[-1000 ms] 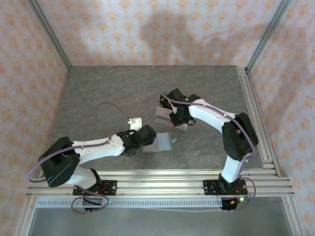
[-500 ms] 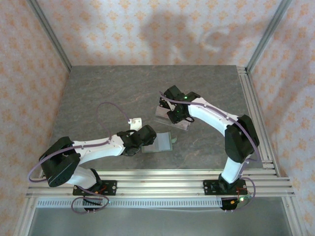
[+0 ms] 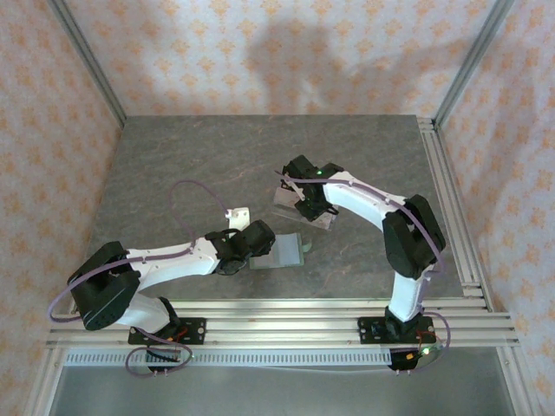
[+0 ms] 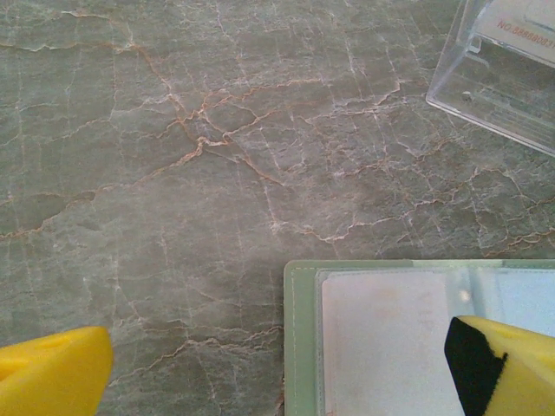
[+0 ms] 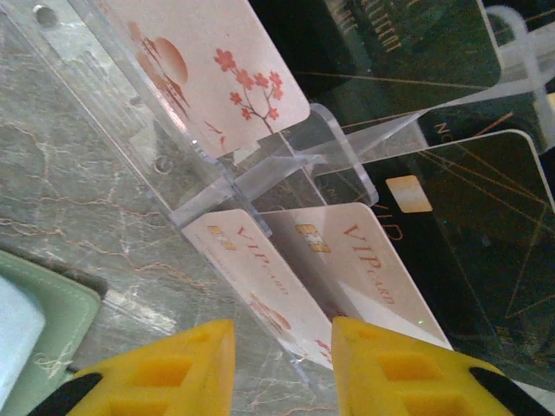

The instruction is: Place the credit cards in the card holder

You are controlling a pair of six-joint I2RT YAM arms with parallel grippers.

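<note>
Left gripper (image 4: 277, 371) is spread wide and empty, the open wallet (image 4: 390, 338) under its right finger, probably to pin it. Right gripper (image 5: 284, 364), jaws half-apart and unclamped, straddles a pink card (image 5: 260, 290) leaning in the stand (image 5: 286, 165) ahead, lining up a pick.

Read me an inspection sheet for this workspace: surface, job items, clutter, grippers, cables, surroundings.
Surface: grey veined table, flat.
Job's things: green card holder lies open on the table; pink cards and black cards sit in a clear acrylic stand.
Clutter: nothing seen.
Grippers: left gripper wide open, one finger over the card holder; right gripper partly open at the stand, a pink card's edge between its fingers, not clamped.
Cables: purple cable loops above the left arm.
Surroundings: patterned walls, aluminium frame rails.
</note>
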